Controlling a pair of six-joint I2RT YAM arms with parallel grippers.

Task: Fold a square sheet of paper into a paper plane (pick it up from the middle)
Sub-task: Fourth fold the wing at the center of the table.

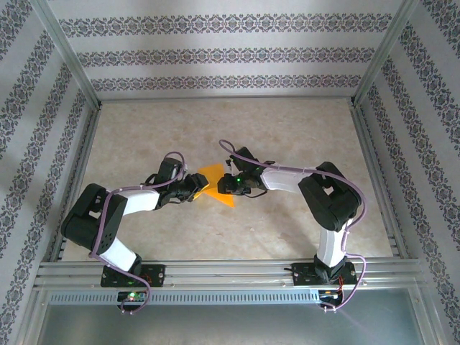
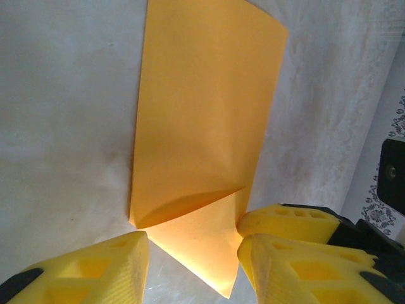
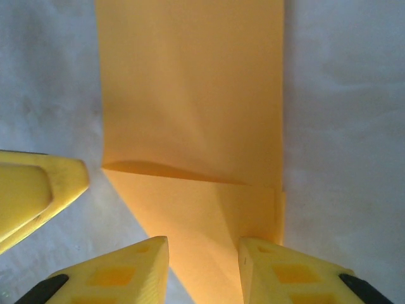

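The square sheet of paper lies on the table between both grippers, bright orange and folded into a narrower creased shape. In the left wrist view the sheet runs away from me, with a triangular flap folded over at its near end. My left gripper is open, and the flap's tip lies loose between its fingers. A right gripper finger touches the sheet's right edge. In the right wrist view the sheet shows the same slanted crease. My right gripper is open astride its near end. The paper plane is not yet finished.
The beige marbled table stretches free behind and beside the arms. Aluminium rails run along the near edge, and patterned walls close the back and sides. The left gripper's finger reaches in at the left of the right wrist view.
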